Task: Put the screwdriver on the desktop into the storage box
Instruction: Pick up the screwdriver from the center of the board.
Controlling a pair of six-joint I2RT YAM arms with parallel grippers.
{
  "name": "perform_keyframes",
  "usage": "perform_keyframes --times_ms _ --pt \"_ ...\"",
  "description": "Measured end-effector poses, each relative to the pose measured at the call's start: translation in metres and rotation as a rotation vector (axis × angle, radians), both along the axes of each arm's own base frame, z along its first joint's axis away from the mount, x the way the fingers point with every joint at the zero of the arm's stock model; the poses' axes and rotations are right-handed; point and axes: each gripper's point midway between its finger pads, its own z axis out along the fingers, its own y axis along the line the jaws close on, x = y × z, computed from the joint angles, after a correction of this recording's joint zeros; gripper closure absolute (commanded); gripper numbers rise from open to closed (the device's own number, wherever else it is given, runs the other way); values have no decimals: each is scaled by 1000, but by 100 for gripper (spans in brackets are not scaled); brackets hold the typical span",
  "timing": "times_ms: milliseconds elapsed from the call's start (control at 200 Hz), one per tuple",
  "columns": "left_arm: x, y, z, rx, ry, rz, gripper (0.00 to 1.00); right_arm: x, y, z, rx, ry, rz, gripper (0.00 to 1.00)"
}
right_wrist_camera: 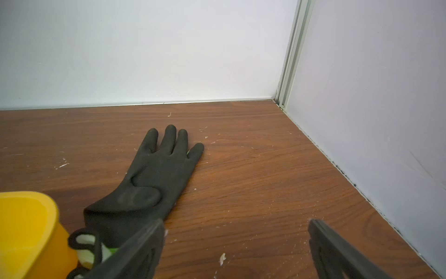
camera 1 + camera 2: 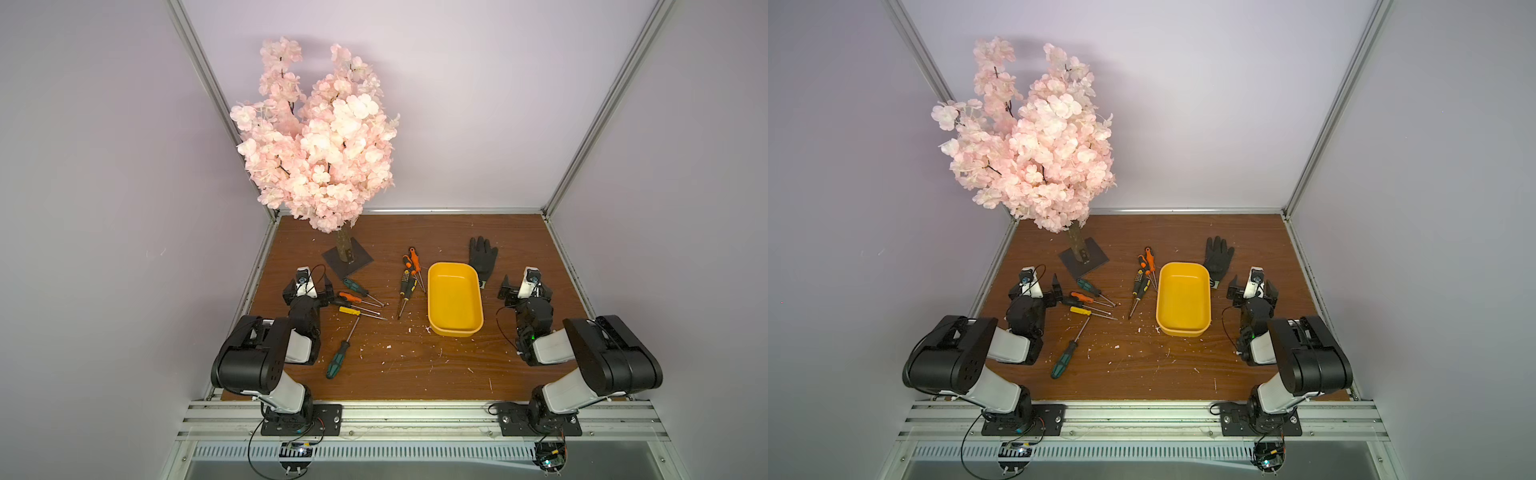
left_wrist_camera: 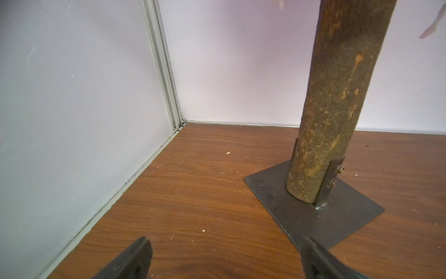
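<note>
Noting left hand [image 3: 226, 244] and right hand [image 1: 236, 224] both spread, empty. Screwdrivers [image 2: 405, 277] lie scattered on worktop [image 2: 415, 365], none in yellow storage box [image 2: 456, 331]. Risk: overlapping shafts could snag on lift, dragging neighbours.

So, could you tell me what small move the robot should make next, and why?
Probably swing the left gripper, open and empty, over the orange-handled screwdriver lying close beside it. The storage box is empty, every screwdriver lies on the desktop, and the right gripper is farther off.
</note>
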Motion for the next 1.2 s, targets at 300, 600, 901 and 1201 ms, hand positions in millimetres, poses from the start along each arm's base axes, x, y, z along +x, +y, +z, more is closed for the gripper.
perform_keyframes --times_ms 300,600,901,1201 --pt "0 0 0 0 0 0 1 0 0 0 0 0 0 0" --pt "0 0 0 0 0 0 1 0 0 0 0 0 0 0" --pt "0 0 0 0 0 0 1 0 0 0 0 0 0 1" --pt "-6 9 25 -2 -45 56 1 7 1 17 3 24 -2 0"
